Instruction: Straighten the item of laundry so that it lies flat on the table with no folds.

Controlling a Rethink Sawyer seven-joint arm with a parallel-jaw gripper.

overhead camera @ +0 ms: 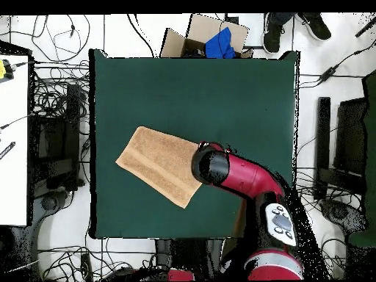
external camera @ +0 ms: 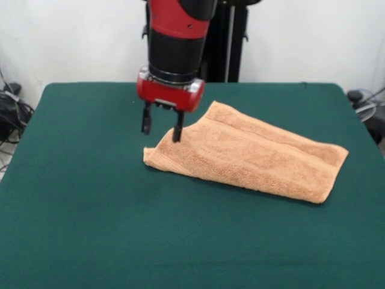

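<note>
The item of laundry (external camera: 252, 158) is an orange-tan towel lying folded over on the dark green table (external camera: 90, 198), slanting from centre toward the right. The overhead view shows the towel (overhead camera: 158, 165) as a slanted rectangle left of centre on the table (overhead camera: 235, 95). My gripper (external camera: 161, 129) hangs open over the towel's left corner. One finger is in front of the towel's edge and the other stands over the bare felt beside it. Nothing is between them. From above, the arm hides the gripper and the towel's right corner.
A cardboard box (overhead camera: 202, 38) with something blue in it sits on the floor past the table's top edge, and a person's feet (overhead camera: 297, 26) show beside it. Cables lie on the floor all around. A white bench (overhead camera: 13, 139) stands at the left.
</note>
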